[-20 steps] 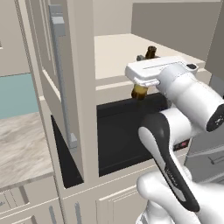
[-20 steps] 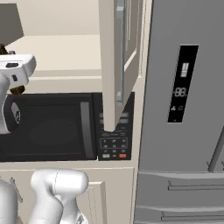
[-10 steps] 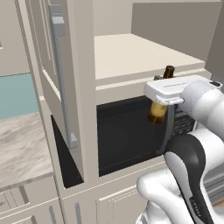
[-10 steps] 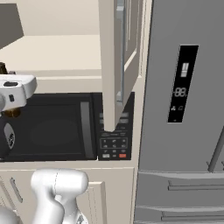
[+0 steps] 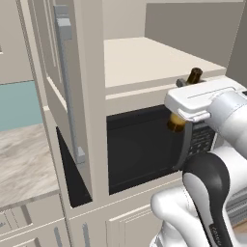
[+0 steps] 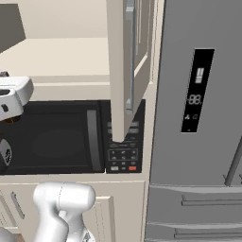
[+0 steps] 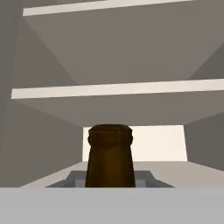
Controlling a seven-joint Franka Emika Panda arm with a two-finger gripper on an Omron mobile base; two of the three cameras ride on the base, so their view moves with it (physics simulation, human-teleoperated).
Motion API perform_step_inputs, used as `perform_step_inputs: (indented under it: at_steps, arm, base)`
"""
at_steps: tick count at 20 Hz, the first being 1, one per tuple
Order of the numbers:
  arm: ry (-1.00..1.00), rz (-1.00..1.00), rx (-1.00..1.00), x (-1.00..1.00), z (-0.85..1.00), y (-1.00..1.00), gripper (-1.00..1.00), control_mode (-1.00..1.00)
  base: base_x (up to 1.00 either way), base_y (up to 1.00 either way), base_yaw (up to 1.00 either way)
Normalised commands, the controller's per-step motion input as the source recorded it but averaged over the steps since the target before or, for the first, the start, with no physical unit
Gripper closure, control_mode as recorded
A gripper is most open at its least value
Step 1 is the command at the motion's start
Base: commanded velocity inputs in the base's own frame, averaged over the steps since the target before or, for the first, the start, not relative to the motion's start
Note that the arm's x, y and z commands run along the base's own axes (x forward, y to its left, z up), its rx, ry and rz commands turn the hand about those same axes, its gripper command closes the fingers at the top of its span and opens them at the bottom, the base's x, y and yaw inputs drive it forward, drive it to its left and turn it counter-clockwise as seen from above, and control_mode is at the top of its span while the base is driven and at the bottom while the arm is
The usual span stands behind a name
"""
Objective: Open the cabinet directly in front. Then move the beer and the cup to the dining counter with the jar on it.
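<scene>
Beer [image 5: 194, 76] pulled clear of the cabinet [image 5: 87, 96] shelf, toward 4 o'clock.
Gripper [image 5: 182, 103] clenched on its neck, keeping it upright for carrying.

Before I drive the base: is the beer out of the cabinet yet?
Out. The beer hangs in the gripper in front of the microwave, off the cabinet shelf.

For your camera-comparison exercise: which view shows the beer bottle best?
The hand view: the beer stands close and central, its brown neck plain. The left base view shows its top and part of its body behind the tool. The right base view shows hardly anything of it.
</scene>
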Motion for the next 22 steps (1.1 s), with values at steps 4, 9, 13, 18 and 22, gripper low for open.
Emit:
perform_step_inputs:
  at_steps: [4, 9, 13, 18, 22]
  arm:
    - [0.0, 0.0, 0.0, 0.0, 0.0, 0.0, 1.0, 1.0]
    - [0.0, 0.0, 0.0, 0.0, 0.0, 0.0, 1.0, 1.0]
    - [0.0, 0.0, 0.0, 0.0, 0.0, 0.0, 1.0, 1.0]
    - [0.0, 0.0, 0.0, 0.0, 0.0, 0.0, 1.0, 1.0]
    - [0.0, 0.0, 0.0, 0.0, 0.0, 0.0, 1.0, 1.0]
  base:
    - [-0.31, 0.0, 0.02]
    - [-0.96, -0.04, 0.32]
    - [-0.69, -0.11, 0.73]
    - [-0.15, 0.0, 0.96]
    - [-0.04, 0.0, 0.99]
